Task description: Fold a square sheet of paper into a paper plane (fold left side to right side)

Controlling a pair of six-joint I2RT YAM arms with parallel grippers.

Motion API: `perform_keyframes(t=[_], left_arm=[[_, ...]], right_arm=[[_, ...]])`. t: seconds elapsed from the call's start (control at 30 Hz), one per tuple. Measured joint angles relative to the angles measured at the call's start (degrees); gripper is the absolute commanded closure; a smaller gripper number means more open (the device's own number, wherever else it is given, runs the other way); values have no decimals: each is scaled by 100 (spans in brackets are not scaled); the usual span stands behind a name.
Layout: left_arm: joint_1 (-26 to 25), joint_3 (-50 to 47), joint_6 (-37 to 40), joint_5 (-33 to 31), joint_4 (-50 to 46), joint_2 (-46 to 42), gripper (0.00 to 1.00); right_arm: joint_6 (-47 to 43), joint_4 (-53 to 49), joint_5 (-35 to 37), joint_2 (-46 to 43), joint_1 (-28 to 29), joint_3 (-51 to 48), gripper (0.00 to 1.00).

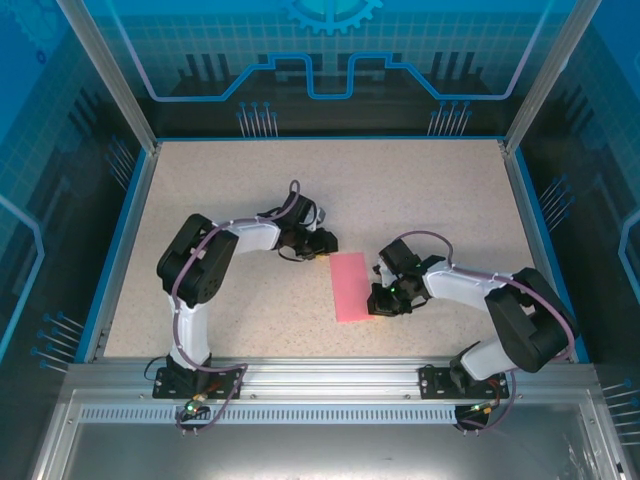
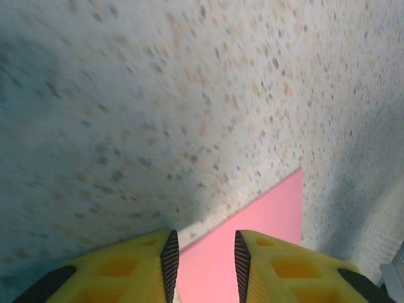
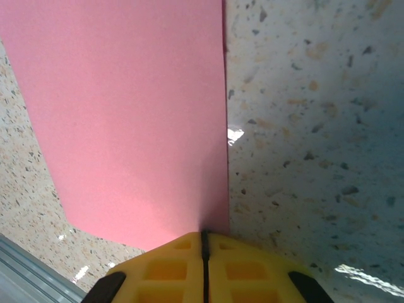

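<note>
**Speckled table within a blue enclosure, pink sheet at centre**

The table (image 1: 230, 180) has a pale beige, finely speckled top, bordered by a blue rim (image 1: 112, 270) on the left, far and right sides. An aluminium rail (image 1: 330, 372) runs along the near edge and carries both arm bases. Slanted metal posts (image 1: 110, 75) rise at the far corners, and translucent blue wall panels (image 1: 330, 50) printed with a grid, line work and a gear motif close off the space behind and to either side.

The square sheet of paper (image 1: 351, 286) (here a narrow pink rectangle in outline) lies flat on the table near its centre, between the two arms, its long axis running from far to near.

The left jaws sit at the sheet's far left corner. In the left wrist view the yellow fingers (image 2: 145, 271) stand a little apart, and the pink sheet (image 2: 265, 221) shows through the gap, lying on the table beyond them.

The right jaws rest at the sheet's near right edge. In the right wrist view the fingers (image 3: 170, 265) are closed tip to tip, and the sheet (image 3: 132, 126) runs up to their seam; whether paper is pinched there cannot be told.
</note>
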Motion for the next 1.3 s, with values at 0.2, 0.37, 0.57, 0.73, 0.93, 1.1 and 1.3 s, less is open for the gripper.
perform_keyframes(t=[0.2,0.37,0.57,0.73,0.93,1.1,1.3], left_arm=[[232,186,87,-153,-125,63,64],[282,114,138,-310,-297,-229,63],[229,-492,92,-328,-435,-1408,64],[-264,-855,-79,-243,-551,-1808,64],[-997,-968,-343,-92,-654,-1764,64],[-1222,-964,-487,-79,-664,-1379,64],[-1414,-966,-555,-81,-702,-1178,64]], right_arm=[[339,378,-234,-192,7,-297,89],[817,850,-625,-247,74,-498,83],[715,400,-402,-699,101,-258,66],[308,-66,74,-1434,-275,39,50],[83,-308,387,-2011,-798,-79,28],[52,-358,337,-2103,-929,-197,8],[116,-219,-17,-2100,-1073,-411,1]])
